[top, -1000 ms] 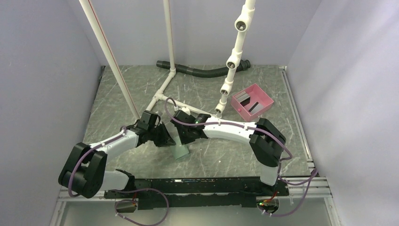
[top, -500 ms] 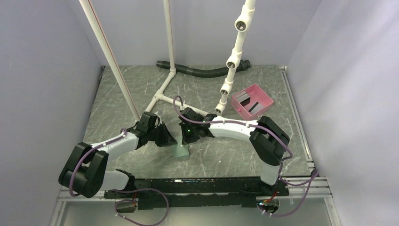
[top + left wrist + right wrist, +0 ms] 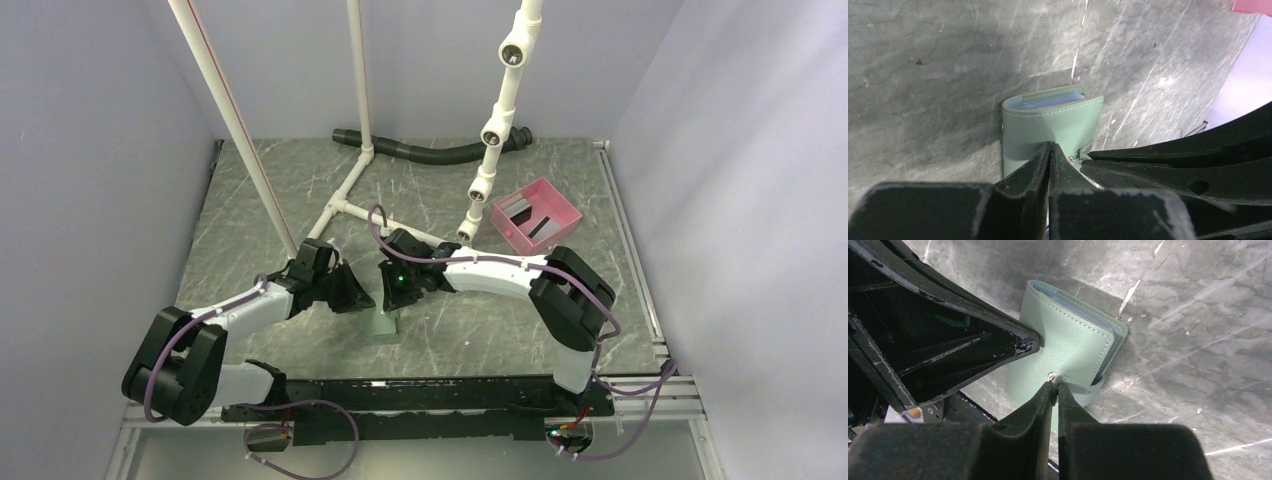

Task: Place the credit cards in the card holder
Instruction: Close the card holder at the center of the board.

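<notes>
Card holder [image 3: 1050, 125] folded; pink tray [image 3: 572, 212] holds cards [image 3: 520, 207].

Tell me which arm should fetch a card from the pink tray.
Right, probably: the pink rectangular tray lies far on its side, while the left fingers rest on the closed sage-green wallet.

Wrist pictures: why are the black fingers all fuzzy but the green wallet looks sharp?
Left wrist view: the fingers sit very close to the lens, so they blur; the card holder is in focus. Right wrist view: same fuzzy fingers, sharp holder, with a dark shadow beside it.
</notes>
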Tool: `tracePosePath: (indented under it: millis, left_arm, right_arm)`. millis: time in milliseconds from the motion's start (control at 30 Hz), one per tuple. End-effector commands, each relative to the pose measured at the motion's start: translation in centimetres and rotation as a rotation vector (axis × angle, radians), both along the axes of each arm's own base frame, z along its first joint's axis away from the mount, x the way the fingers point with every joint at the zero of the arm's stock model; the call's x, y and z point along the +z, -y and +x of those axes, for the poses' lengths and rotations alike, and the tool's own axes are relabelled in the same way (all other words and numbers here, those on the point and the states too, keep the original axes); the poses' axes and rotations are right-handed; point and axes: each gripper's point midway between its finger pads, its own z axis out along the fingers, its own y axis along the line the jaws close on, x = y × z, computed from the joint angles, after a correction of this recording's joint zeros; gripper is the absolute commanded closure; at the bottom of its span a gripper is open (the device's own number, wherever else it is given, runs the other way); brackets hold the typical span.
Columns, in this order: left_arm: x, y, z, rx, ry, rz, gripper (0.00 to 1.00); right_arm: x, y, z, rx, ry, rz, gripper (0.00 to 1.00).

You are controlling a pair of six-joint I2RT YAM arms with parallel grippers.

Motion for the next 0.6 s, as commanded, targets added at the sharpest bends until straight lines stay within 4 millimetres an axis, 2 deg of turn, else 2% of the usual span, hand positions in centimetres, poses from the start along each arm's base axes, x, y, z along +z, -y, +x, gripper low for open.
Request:
tracePosePath:
  millis: [0, 400, 500, 567]
  left_arm:
    - [-0.28, -0.22, -0.66, -0.014, -0.013, 0.018, 0.91]
    - [-0.34, -0.23, -0.8, -0.014, -0.016, 0.016, 0.91]
    - [-0.32, -0.2, -0.8, -0.016, -0.015, 0.014, 0.91]
    - [-0.35, -0.18, -0.83, -0.018, -0.015, 0.013, 0.9]
  right_arm:
    - [0.72, -1.65, -0.1, 0.03, 0.002, 0.088, 0.89]
    - [0.87, -1.25, 0.27, -0.002, -0.014, 0.116, 0.82]
    - [0.98, -1.09, 0.38, -0.011, -0.014, 0.124, 0.84]
    - [1.0, -1.08, 0.38, -0.012, -0.02, 0.137, 0.9]
